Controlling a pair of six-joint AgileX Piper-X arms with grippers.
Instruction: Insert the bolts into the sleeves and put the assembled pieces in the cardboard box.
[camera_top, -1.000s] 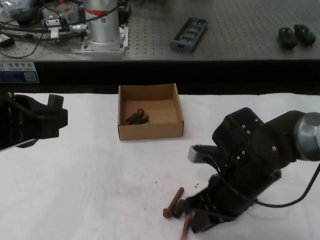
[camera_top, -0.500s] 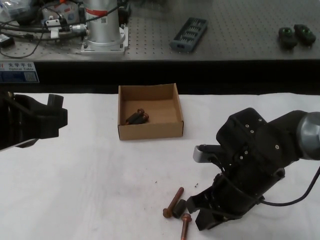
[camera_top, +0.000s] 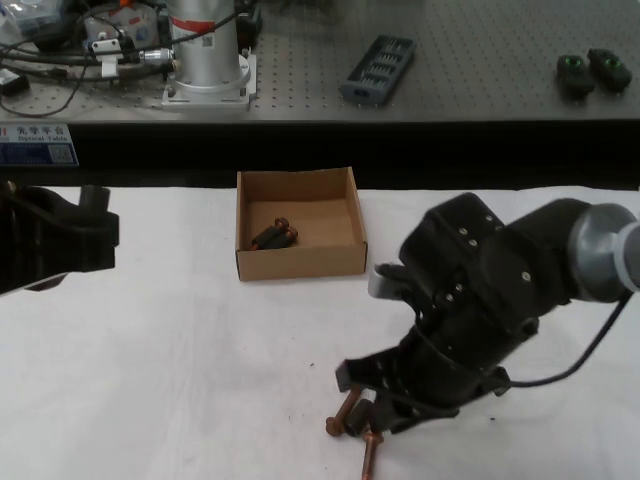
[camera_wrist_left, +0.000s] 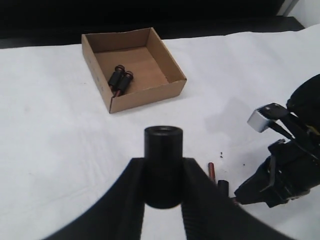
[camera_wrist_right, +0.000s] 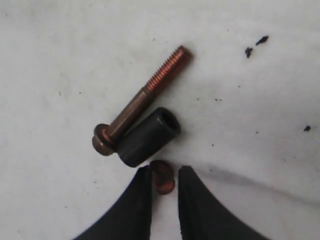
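Observation:
My left gripper (camera_wrist_left: 163, 186) is shut on an upright black sleeve (camera_wrist_left: 163, 162), held above the white table at the left (camera_top: 60, 245). My right gripper (camera_wrist_right: 164, 192) is low over the table's front, its fingers part open at the head of a copper bolt (camera_wrist_right: 163, 177); that bolt's shaft (camera_top: 368, 458) lies on the table. Just beyond it lie a loose black sleeve (camera_wrist_right: 149, 137) and another copper bolt (camera_wrist_right: 140, 102), touching side by side. The cardboard box (camera_top: 300, 262) stands at the back middle with two assembled pieces (camera_top: 274, 235) inside.
The right arm's black body (camera_top: 480, 290) looms over the front right of the table. A dark bench with a metal post (camera_top: 205, 50), cables and a ribbed tray (camera_top: 378, 65) runs behind. White cloth (camera_top: 180, 360) between box and left arm lies bare.
The right arm shifted slightly over the loose bolts, and its fingers stayed part open. The left arm drew back slightly to the left with its sleeve.

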